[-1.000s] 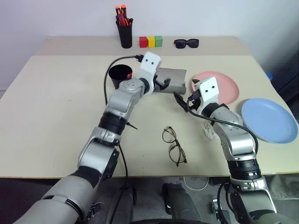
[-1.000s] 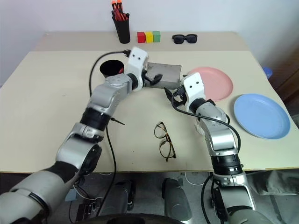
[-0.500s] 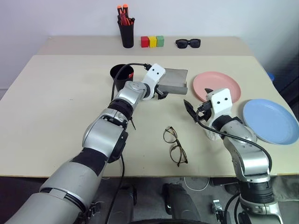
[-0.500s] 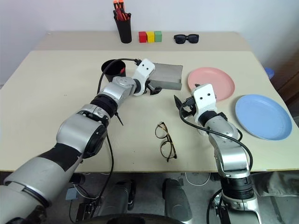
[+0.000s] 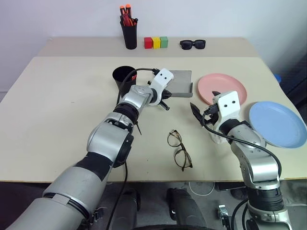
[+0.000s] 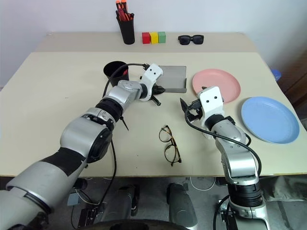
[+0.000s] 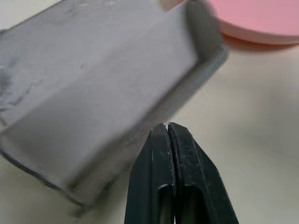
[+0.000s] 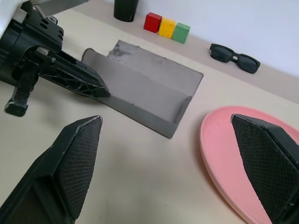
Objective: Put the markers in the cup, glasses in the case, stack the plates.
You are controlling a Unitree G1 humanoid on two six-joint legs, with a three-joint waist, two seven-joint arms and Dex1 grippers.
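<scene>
Dropped lower and snapped shut since a second back: left gripper (image 5: 165,106), fingers pressed together on nothing at the near edge of open grey case (image 5: 178,82). Right gripper (image 5: 201,114) spread wide. Glasses (image 5: 179,149) lying well apart on table (image 5: 57,105); best fetched next, lifted by the bridge, lowered flat inside.

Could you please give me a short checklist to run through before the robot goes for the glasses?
1. Case open, lid laid back: ok.
2. Case interior free of objects: ok, seen in the right wrist view.
3. Left gripper clear of the case: not ok; shut, its tip at the case's near edge, contact cannot be told.
4. Right gripper open and holding nothing: ok.
5. Glasses free to grasp: ok, folded on bare table near the front edge.
6. Pink plate apart from the case: ok, a small gap shows.
</scene>
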